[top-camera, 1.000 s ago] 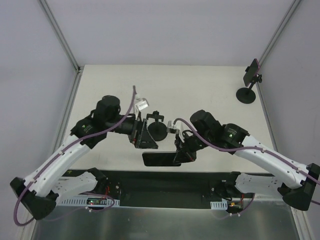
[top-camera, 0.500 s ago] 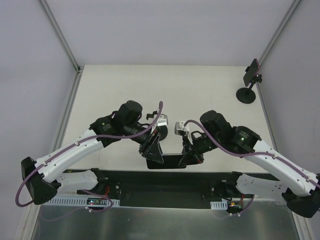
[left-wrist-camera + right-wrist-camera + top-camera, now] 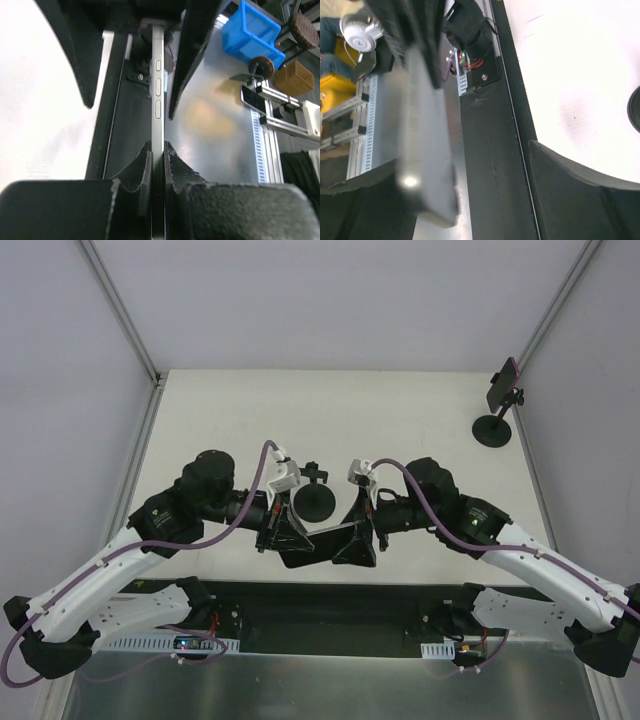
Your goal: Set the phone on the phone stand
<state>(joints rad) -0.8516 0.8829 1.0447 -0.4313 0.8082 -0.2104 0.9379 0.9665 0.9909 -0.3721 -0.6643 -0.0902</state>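
The phone [image 3: 158, 100] is showing a smooth, satiny silver metal edge with small raised buttons. The fingers [image 3: 137, 172] of the left gripper [image 3: 157, 146] are looking like matt black plastic, grainy and slightly rough. The table [image 3: 400, 420] is lying white and matt. At six o'clock a brushed metal sheet [image 3: 330, 690] is catching dull reflections. The phone stand [image 3: 316, 506] is looking smooth, black and barely shiny.

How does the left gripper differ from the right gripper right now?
The left gripper is shut on the phone's edge; the right gripper stands open, a wide gap between its fingers. The left gripper meets the phone's left end, the right gripper its right end. Both are black.
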